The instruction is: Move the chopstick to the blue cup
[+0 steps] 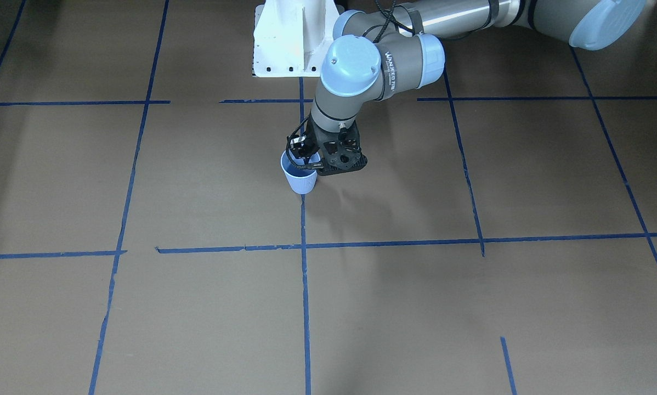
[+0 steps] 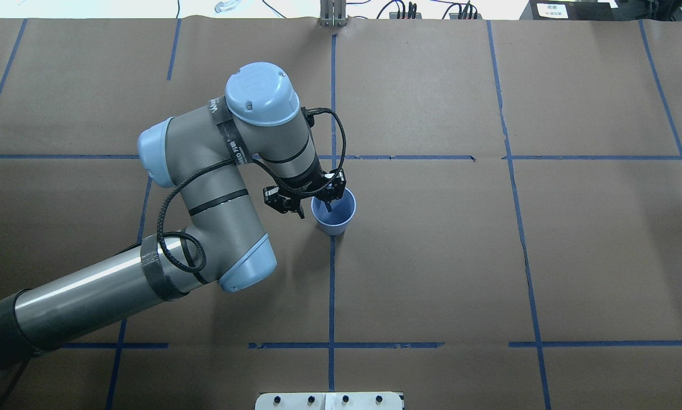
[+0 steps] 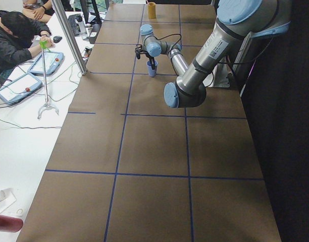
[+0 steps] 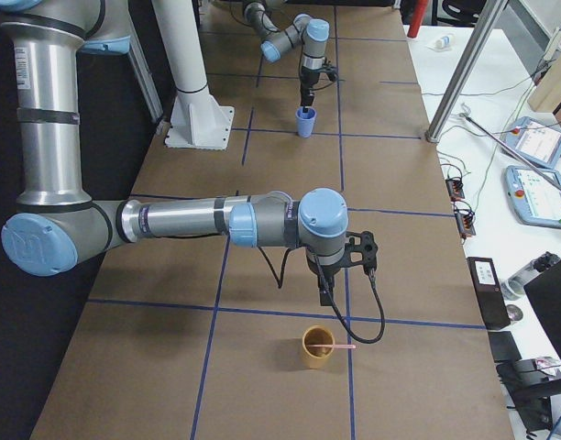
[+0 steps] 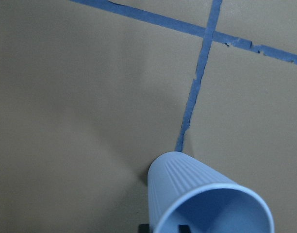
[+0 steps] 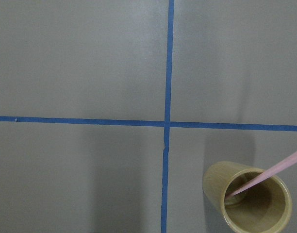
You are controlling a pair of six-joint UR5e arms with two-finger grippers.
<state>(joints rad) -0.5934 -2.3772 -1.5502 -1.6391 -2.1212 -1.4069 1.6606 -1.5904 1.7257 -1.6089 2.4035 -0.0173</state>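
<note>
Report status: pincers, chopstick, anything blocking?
Left pincer at blue cup rim, right pincer near tan cup; grip states unclear. The pink chopstick sits in tan cup, not transferred. No obstruction in view.

Six cams: four fixed, two wrist-mounted.
Overhead sits behind the robot, looking forward and down on the table (image 2: 432, 256). Front-facing sits opposite, steep down, robot base (image 1: 284, 38) at the top edge. Both frame the blue cup (image 2: 335, 219) near centre, mirrored left-right. The side cams sit high at opposite table ends, looking along it. Both catch the blue cup mid-table and the tan cup (image 4: 315, 353), which is near in the right view and at the far end in the left. Left wrist cam is close in and tilted, blue cup at the bottom edge, tape cross (image 5: 209, 34) behind. Right wrist cam looks straight down, probably from higher, though that's hard to judge; tan cup bottom right.
</note>
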